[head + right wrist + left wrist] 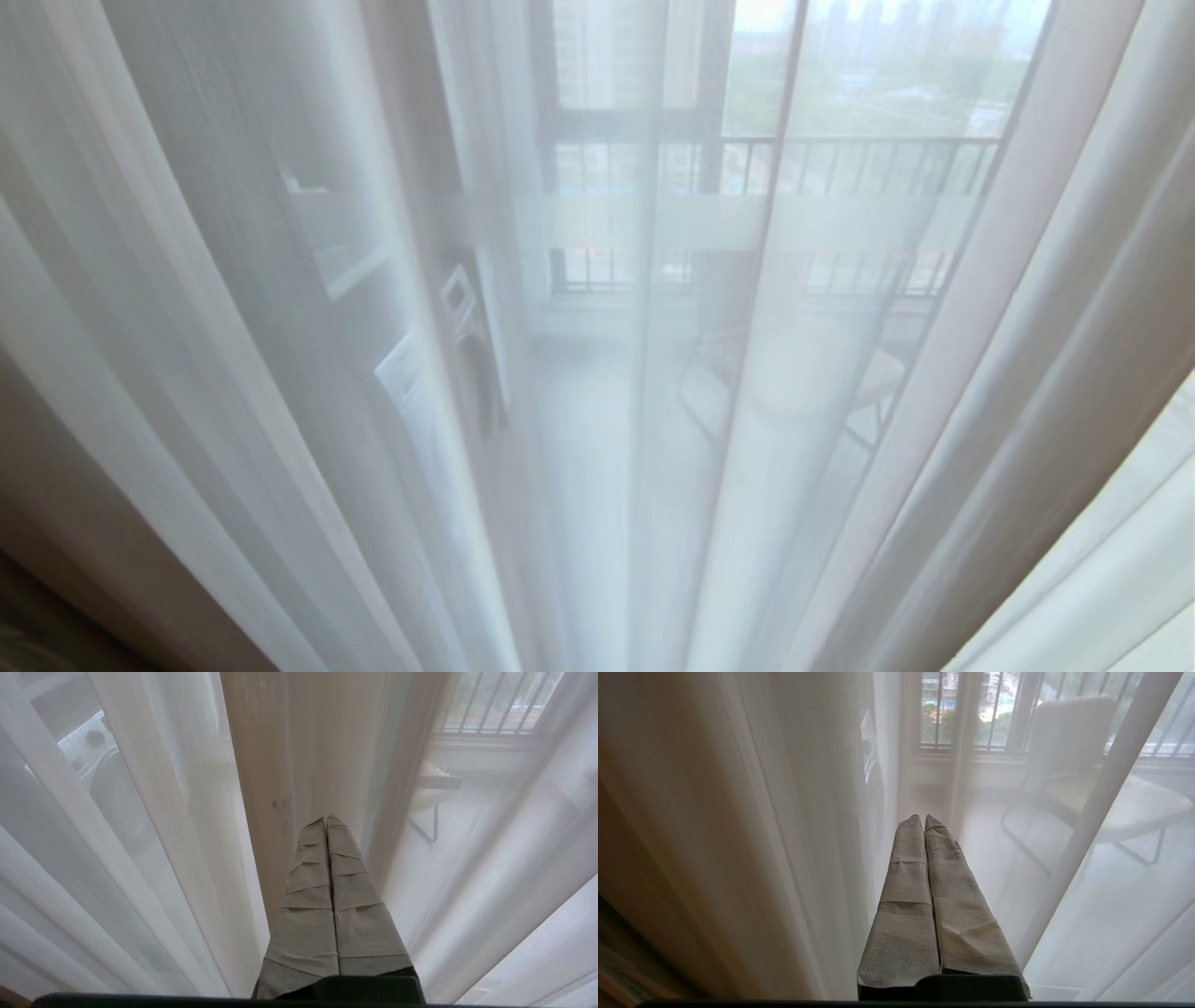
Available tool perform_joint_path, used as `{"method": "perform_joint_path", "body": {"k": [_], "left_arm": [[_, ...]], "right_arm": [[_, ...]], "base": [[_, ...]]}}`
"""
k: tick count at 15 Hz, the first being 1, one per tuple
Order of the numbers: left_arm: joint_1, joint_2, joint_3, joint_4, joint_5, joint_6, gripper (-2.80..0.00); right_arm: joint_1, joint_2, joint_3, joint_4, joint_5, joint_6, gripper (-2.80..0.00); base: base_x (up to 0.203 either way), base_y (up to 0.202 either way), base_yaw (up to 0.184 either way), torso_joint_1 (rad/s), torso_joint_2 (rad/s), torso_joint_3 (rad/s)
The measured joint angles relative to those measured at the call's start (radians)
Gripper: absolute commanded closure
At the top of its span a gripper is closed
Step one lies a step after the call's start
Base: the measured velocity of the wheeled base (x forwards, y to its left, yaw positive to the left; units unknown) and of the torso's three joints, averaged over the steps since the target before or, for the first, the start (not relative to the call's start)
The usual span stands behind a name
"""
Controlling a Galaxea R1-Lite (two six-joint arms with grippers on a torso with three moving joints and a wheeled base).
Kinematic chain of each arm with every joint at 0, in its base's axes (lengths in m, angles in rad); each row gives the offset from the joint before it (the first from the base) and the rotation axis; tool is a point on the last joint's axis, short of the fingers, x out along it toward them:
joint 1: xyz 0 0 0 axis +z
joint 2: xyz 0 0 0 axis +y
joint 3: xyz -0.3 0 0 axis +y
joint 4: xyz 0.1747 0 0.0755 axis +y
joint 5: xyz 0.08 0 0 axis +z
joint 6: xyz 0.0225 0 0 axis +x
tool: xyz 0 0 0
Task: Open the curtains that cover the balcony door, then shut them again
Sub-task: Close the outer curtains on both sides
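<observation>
Taped in grey-beige wrap, the right gripper has its fingers pressed together with nothing between them, tips close to the folds; the left gripper is likewise pinched closed and empty. Just ahead of both hang the curtains, sheer white pleats drawn across, with a thicker beige fold beyond the right tips. Through the gauze, the balcony door shows dimly. Judging by this, the curtains cover the glass; whether they were ever opened, I cannot tell.

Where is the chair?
In the head view the chair is out on the balcony, right of centre, behind the sheer curtain and below the railing.
</observation>
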Motion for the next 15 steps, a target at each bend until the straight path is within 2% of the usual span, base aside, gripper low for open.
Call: {"method": "perform_joint_path", "body": {"k": [5,8,10,11,15], "left_arm": [[0.001,0.000,0.000,0.000,0.000,0.000,0.00],[0.001,0.000,0.000,0.000,0.000,0.000,0.00],[0.001,0.000,0.000,0.000,0.000,-0.001,0.00],[0.001,0.000,0.000,0.000,0.000,-0.001,0.00],[0.001,0.000,0.000,0.000,-0.001,-0.001,0.00]], "right_arm": [[0.000,-0.081,0.188,-0.016,-0.031,-0.110,0.00],[0.002,-0.099,0.300,-0.059,-0.122,-0.127,0.00],[0.050,-0.110,0.322,-0.052,-0.196,-0.120,0.00],[0.086,-0.129,0.326,-0.048,-0.207,-0.108,0.00],[0.145,-0.299,0.320,0.062,-0.186,-0.072,0.00]], "base": [[0.000,0.000,0.000,0.000,0.00,0.000],[0.000,0.000,0.000,0.000,0.00,0.000],[0.000,0.000,0.000,0.000,0.00,0.000],[0.000,0.000,0.000,0.000,0.00,0.000],[0.000,0.000,0.000,0.000,0.00,0.000]]}}
